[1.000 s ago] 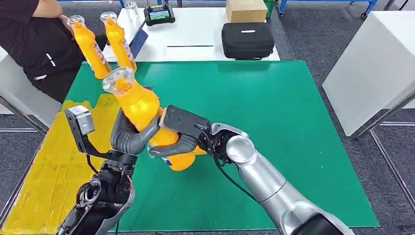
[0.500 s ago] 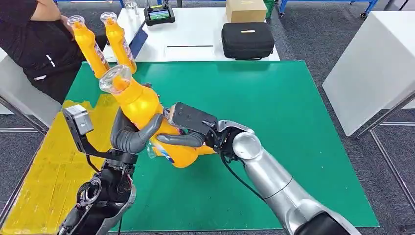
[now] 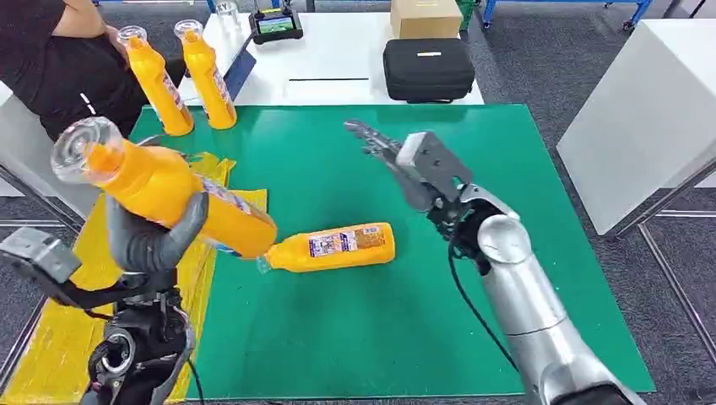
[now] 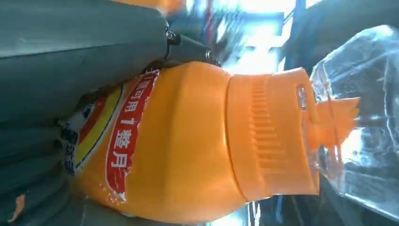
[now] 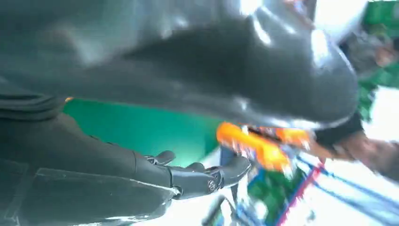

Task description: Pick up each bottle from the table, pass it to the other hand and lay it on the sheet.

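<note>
Bottle [image 3: 160,190] gripped in left hand [image 3: 152,240], above yellow sheet [image 3: 51,337] at eight o'clock; right hand [image 3: 397,160] spread, empty. Left to do (seemingly): three bottles.

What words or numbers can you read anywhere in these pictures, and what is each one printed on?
"可用1整月", white on a red band: label of the held bottle gripped by the left robot hand.
Label of the lying bottle on the green mat: too small to read.
Labels of the two standing bottles: too small to read.
Screen of the device on the white table: unreadable.
</note>
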You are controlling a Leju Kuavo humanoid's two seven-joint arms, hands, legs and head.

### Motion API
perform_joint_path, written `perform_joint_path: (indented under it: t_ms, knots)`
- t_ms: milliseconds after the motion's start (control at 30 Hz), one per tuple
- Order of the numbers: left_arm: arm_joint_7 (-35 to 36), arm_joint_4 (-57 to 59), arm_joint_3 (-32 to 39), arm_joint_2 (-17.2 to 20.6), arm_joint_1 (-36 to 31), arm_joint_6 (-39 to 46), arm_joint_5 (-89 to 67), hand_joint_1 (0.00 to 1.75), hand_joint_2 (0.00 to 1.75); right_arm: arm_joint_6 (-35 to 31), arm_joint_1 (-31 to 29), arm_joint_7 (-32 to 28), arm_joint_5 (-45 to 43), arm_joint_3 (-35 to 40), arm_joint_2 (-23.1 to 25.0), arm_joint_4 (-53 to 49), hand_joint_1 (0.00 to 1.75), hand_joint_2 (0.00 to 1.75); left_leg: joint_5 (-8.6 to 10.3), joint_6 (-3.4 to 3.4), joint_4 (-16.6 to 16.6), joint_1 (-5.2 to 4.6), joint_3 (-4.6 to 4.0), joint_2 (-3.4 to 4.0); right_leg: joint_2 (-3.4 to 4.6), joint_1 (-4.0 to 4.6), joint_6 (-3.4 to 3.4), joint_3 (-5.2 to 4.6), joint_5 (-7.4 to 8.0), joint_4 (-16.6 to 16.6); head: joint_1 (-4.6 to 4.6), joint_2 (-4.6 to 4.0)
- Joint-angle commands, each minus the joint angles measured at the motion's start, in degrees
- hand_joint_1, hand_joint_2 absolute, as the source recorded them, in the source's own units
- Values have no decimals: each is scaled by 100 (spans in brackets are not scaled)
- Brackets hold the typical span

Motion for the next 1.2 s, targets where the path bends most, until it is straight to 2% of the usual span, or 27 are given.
perform_joint_path:
  t_ms: [33,233,367,400,433,567,600,667,700,1000,1167,1200]
  knots:
    - [-758,753,1165,1022,263,22,-667,175,175,177,580,-92,-121,-1183,-1125,-1412,0,0,-3,-20,-5,4,17,-25,-32,4,-1,24,-12,-4,2,0]
    - [-968,732,730,1354,143,655,-1063,175,175,117,561,-112,-116,-998,-1166,-1219,0,0,-3,-17,-2,6,11,0,-14,4,-1,13,-5,-1,-2,0]
    - [-854,1287,426,1682,-205,1770,-3212,175,175,111,250,-139,-321,-764,-1176,-1059,0,0,-6,-28,2,12,16,8,-11,10,-2,17,-7,3,-4,0]
    - [-716,1487,527,1661,-303,1823,-3951,175,175,133,132,-108,-354,-659,-1103,-1009,0,0,-2,-20,1,7,11,11,-7,5,-2,9,-4,4,-2,0]
    - [-494,1813,575,1836,-381,1823,-4649,175,175,162,26,-37,-413,-471,-1028,-973,0,0,1,-18,-1,5,10,10,-6,3,-1,6,-3,5,-4,0]
    - [-332,2127,496,2093,-462,1823,-4943,175,175,68,6,26,-385,-217,-1040,-1000,0,0,-5,-27,-3,13,23,30,14,9,-4,18,-2,5,-2,0]
    - [-155,2256,409,2169,-528,1823,-5193,175,175,65,56,-1,-392,-196,-1058,-1008,0,0,-2,-22,-3,12,19,26,9,8,-4,16,-1,4,-4,0]
    - [1048,2533,337,2300,-612,1301,-6240,175,175,118,95,-43,-411,-142,-981,-974,0,0,-3,-28,-3,16,26,21,-1,12,-5,24,-5,3,-2,0]
    - [1114,2628,234,2366,-684,1186,-6163,175,175,137,60,15,-320,-45,-981,-945,0,0,0,-23,-5,12,22,15,-4,9,-4,19,-4,3,0,0]
    - [1439,2764,37,2398,-815,1013,-6424,175,175,139,49,22,-304,-33,-1044,-942,0,0,-4,-22,1,16,15,12,-5,11,0,17,-6,6,0,0]
    - [1947,3493,-529,2027,-1564,537,-7312,175,175,250,38,-7,-194,-10,-958,-934,0,0,5,-17,-2,9,8,-6,-18,6,0,14,-4,4,0,0]
    - [2057,3633,-632,1973,-1705,411,-7508,175,175,266,69,23,-153,-8,-928,-986,0,0,-4,-37,6,19,26,-10,-31,15,0,37,-13,6,0,0]
